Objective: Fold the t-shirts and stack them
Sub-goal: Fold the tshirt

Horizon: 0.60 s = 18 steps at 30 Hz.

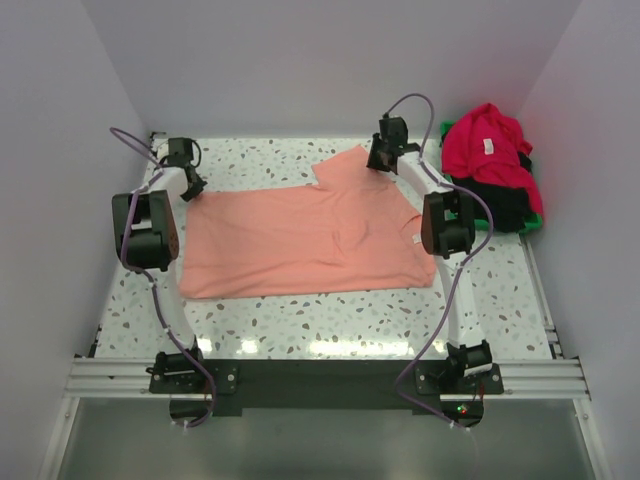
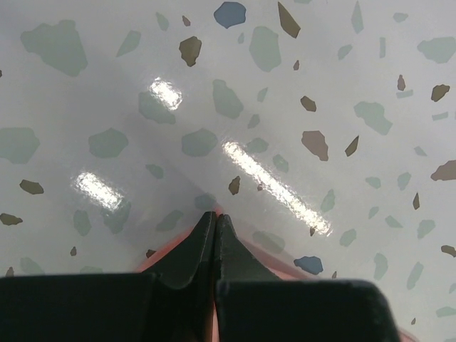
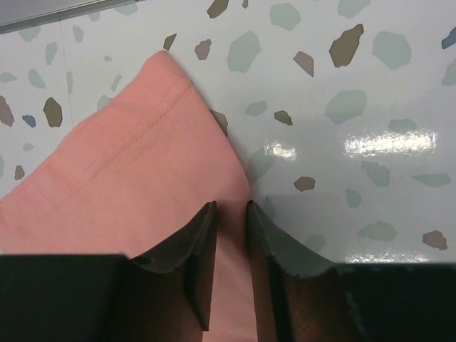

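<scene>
At the far left of the bench [image 1: 300,325], the left pincer [image 2: 214,221] has its 2 fingers pressed together, and a thin pink edge shows at their tips, so I judge that it pinches the left corner of the salmon-pink t-shirt [image 1: 290,240]. This shirt lies spread flat in the middle of the bench, with its neck toward the right side. At its far right part, the right pincer [image 3: 231,214] is narrow, with the hemmed sleeve cloth between the fingers; it is still closing on it, and a small gap is visible. The step in hand is, in my opinion, the first fold of this shirt. To do it well, both arms should lift only a little, at the same moment, and carry the far edge toward the near edge in parallel, so that the cloth does not twist. The left grip takes very little cloth and could slip, so a slow pull is safer. At the far right, the crimson red t-shirt [image 1: 485,145] and the black t-shirt [image 1: 505,200] wait in the green bin [image 1: 535,215].
</scene>
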Tool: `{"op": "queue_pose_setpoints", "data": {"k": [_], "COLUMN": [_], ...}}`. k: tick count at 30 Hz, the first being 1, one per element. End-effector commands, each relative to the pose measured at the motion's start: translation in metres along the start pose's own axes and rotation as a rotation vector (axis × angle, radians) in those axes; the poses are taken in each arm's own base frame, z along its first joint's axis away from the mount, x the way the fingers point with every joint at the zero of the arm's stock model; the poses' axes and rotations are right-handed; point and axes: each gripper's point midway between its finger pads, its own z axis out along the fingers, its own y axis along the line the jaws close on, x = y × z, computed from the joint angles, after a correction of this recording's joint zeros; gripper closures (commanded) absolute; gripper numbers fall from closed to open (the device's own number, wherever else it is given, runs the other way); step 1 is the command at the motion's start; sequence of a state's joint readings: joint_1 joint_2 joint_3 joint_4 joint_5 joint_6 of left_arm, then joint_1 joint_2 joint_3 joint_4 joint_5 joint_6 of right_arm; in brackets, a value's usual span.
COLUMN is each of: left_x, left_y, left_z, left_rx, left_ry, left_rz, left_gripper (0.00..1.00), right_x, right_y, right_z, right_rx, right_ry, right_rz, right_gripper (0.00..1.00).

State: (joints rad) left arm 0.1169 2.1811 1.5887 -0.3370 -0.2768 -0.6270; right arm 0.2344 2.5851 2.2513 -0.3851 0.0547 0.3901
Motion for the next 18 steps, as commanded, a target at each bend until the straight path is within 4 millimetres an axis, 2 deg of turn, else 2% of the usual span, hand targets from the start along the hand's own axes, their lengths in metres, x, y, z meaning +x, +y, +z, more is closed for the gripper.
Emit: {"op": "queue_pose_setpoints", "data": {"k": [1,8,13,14,18], "left_x": [-0.022,-0.033,-0.04,-0.042,-0.045], "left_y": [-0.012,-0.014,-0.015,-0.015,-0.014], "left_z": [-0.021,-0.03,-0.034,-0.034,-0.037], "left_rx": [0.057,0.079,0.099,0.103,0.115], "left_ry": [-0.053,-0.08,-0.094,-0.096,-0.096], "left_rz": [-0.017,-0.017,-0.022,-0.023,-0.031], "left_gripper": [1.0,1.0,1.0,1.0,1.0], "right_x": [-0.006,-0.043,-0.072,-0.084,-0.1], "right_y": [-0.009,0.001,0.004,0.003,0.0], "right_z": [-0.014,-0.033,-0.051,-0.058,-0.073], "right_rx": [0.053,0.026,-0.001,-0.009,-0.026], "right_ry": [-0.003,-0.088,-0.161,-0.187,-0.223], "right_rz": [0.019,0.033,0.056,0.068,0.094], "right_gripper": [0.74,0.99,1.0,1.0,1.0]}}
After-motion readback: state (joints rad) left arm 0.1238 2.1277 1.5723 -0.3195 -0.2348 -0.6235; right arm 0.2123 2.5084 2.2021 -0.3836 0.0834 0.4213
